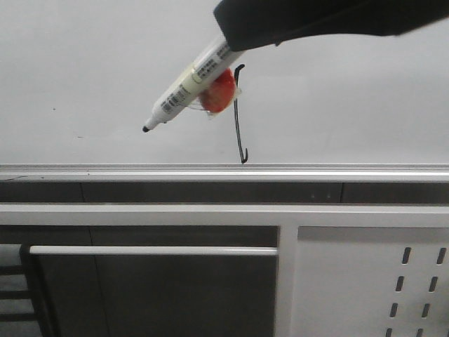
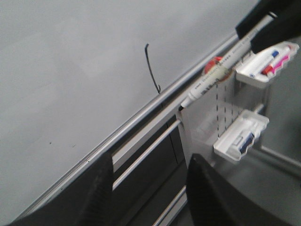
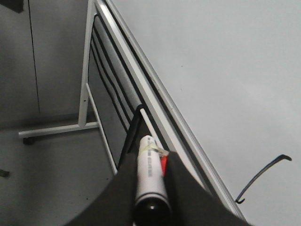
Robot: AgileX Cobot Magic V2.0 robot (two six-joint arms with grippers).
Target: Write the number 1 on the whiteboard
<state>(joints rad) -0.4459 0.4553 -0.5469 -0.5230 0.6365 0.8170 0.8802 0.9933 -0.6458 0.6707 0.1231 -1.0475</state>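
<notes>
On the whiteboard (image 1: 84, 63), the number 1 (image 1: 239, 116) stands finished just above the silver edge strip (image 1: 140, 170), so the right fingers (image 1: 231, 42), clamped on the marker (image 1: 184, 88), hold its tip off the surface, while the left fingers (image 2: 150, 188) hang open, empty.

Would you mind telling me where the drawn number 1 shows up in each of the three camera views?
Front view: the number 1 runs down the whiteboard at centre, just right of the marker.
Left wrist view: it sits above centre, ending near the silver edge strip.
Right wrist view: it lies at lower right.
Shared landmark: the edge strip beside the stroke's hooked end.
</notes>
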